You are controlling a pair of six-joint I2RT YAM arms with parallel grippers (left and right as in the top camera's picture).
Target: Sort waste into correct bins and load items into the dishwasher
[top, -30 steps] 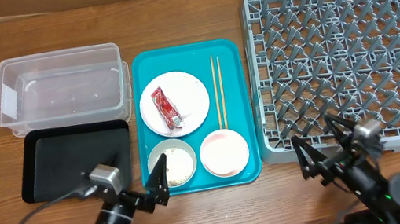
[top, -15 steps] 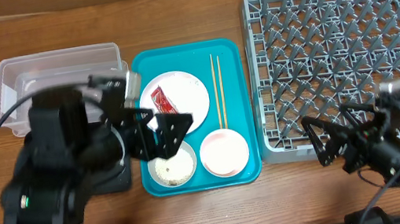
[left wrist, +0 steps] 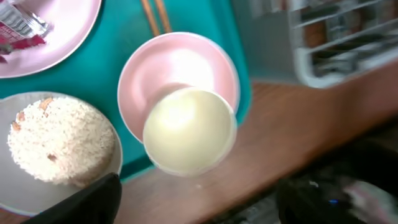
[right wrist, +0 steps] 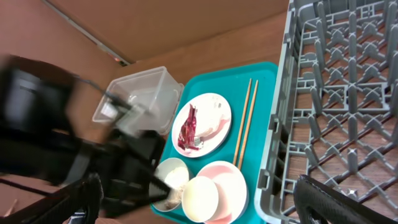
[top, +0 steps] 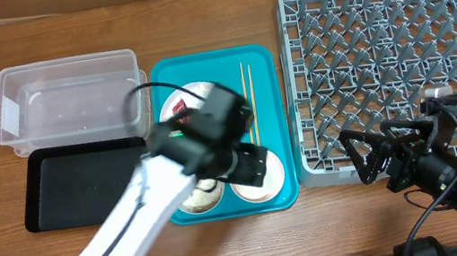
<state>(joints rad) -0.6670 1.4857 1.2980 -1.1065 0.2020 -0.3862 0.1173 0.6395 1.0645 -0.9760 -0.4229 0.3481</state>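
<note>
While our left pincer (left wrist: 199, 186) hovers wide open and empty, the small white cup (left wrist: 189, 130) sits just below it, nested in the pale pink bowl (left wrist: 161, 59). We judge the cup pickup is not yet done. Next we must descend, pinch its rim, then carry it to the dishwasher (top: 391, 58) on the pincer's right. The cup looks smooth and empty.

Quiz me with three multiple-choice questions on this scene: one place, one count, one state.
1. The red sauce packet lies: A on the white plate; B in the clear tub; C in the dish rack.
2. Chopsticks on the turquoise tray: A one; B two; C four.
3. The grey-white bowl: A holds rice; B is upside down; C sits on the plate.
1 A, it rests on that plate. 2 B, a pair lies side by side. 3 A, rice shows inside it.
</note>
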